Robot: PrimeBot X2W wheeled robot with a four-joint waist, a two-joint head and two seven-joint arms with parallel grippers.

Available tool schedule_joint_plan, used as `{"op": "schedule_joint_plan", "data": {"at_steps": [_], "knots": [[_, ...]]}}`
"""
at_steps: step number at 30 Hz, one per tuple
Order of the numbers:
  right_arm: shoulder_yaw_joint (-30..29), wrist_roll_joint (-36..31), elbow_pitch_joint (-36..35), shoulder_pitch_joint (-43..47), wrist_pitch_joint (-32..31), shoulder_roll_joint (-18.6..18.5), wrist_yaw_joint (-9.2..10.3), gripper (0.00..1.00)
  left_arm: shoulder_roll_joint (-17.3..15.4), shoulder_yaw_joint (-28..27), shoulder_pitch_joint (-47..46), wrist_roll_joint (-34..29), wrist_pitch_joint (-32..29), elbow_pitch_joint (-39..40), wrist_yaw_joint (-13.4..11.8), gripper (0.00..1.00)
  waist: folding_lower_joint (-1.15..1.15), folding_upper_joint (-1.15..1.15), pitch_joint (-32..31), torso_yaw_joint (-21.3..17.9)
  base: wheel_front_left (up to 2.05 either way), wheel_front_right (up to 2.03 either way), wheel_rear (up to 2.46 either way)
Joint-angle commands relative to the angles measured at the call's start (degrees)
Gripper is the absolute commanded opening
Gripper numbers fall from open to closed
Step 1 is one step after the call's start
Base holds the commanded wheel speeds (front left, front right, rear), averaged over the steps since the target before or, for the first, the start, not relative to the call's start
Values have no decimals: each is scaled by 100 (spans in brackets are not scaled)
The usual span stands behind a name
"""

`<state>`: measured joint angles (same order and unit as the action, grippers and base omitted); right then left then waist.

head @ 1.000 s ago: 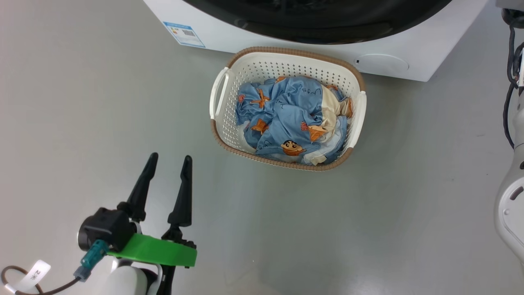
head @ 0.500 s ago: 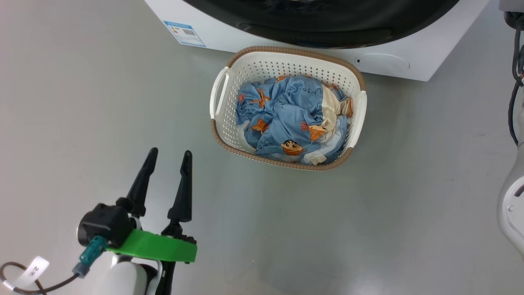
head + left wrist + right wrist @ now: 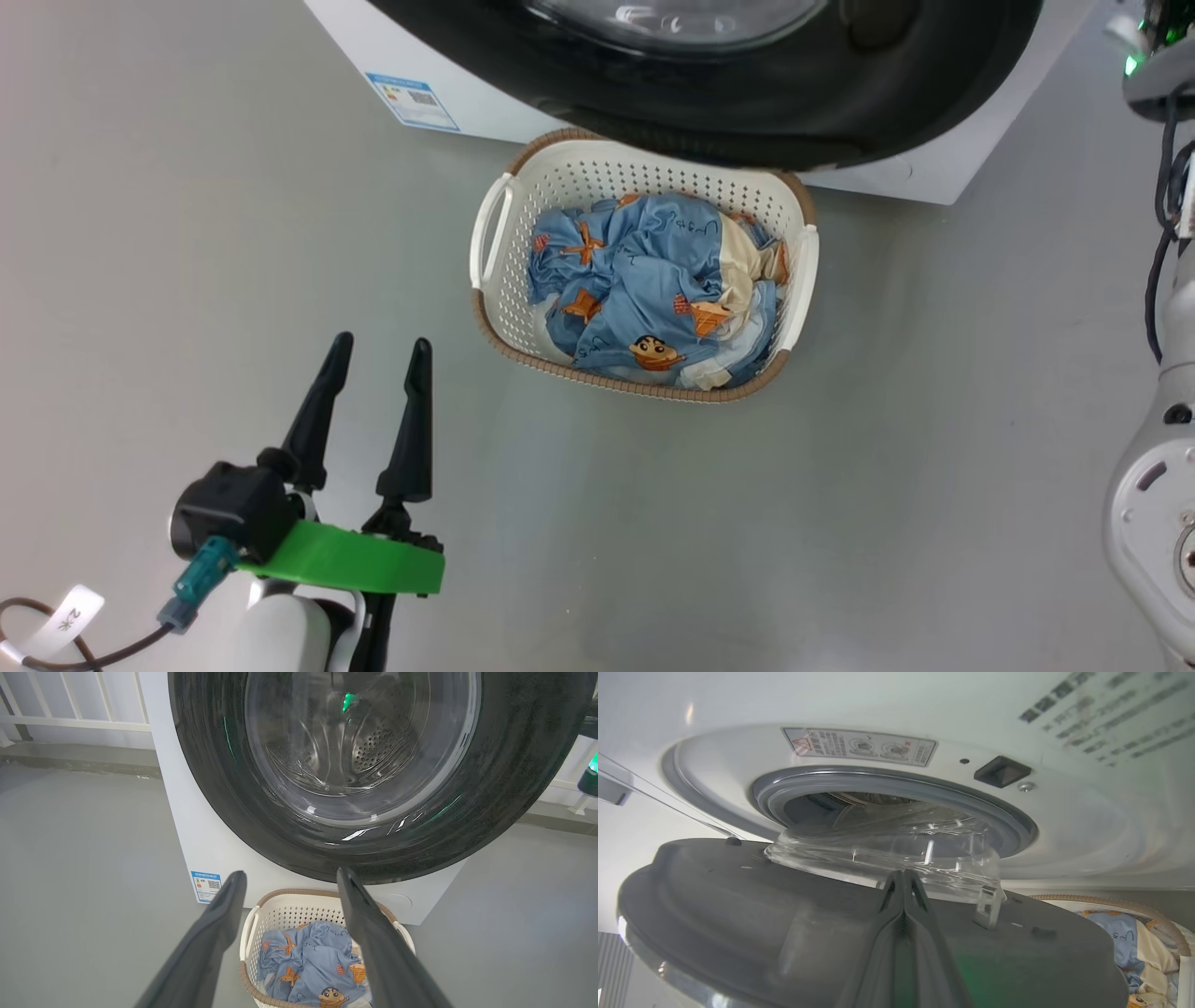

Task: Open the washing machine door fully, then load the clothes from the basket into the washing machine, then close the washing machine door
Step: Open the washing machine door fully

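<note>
Two long dark fingers of the left gripper [image 3: 382, 342] stand spread apart over the grey floor [image 3: 187, 233], holding nothing. To its right, the small cream-white perforated plastic basket [image 3: 490, 299] with its brown rim sits just in front of the big white boxy washing machine [image 3: 934, 159]. The crumpled blue cartoon-print clothes [image 3: 644, 280] lie inside it. Above hangs the large round black-rimmed glass door [image 3: 747, 112], partly swung out. Rightmost, the right gripper [image 3: 903, 877], clenched on nothing, lies against the door's inner face. Opening seems the step in hand; next, I judge, the door needs pushing wider.
</note>
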<state>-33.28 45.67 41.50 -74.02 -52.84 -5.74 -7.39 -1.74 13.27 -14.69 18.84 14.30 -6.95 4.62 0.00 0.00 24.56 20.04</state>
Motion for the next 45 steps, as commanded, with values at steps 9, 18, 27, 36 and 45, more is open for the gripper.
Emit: {"op": "schedule_joint_plan", "data": {"at_steps": [9, 18, 27, 36, 45], "knots": [[593, 748, -299, 442, -825, 285, -10, 0, -114, -280, -11, -108, 70, 205, -30, 100, 0, 0, -207, -25, 0, 0, 0], [1340, 1651, -451, 1009, -1410, 286, -10, 0, -114, -333, 64, -201, 70, 233, -2, 100, 0, 0, -442, -85, 0, 0, 0], [2230, 2518, -655, 1658, -1770, 286, -10, 0, -114, -356, 164, -279, 70, 181, 29, 100, 0, 0, -735, -86, 0, 0, 0], [3167, 3246, -929, 2173, -1754, 286, -10, 0, -114, -398, 237, -321, 70, 161, 43, 100, 0, 0, -907, -92, 0, 0, 0], [4271, 4114, -1287, 2625, -1305, 286, -10, 0, -114, -447, 261, -323, 70, 146, 12, 100, 0, 0, -1003, -114, 0, 0, 0]]}}
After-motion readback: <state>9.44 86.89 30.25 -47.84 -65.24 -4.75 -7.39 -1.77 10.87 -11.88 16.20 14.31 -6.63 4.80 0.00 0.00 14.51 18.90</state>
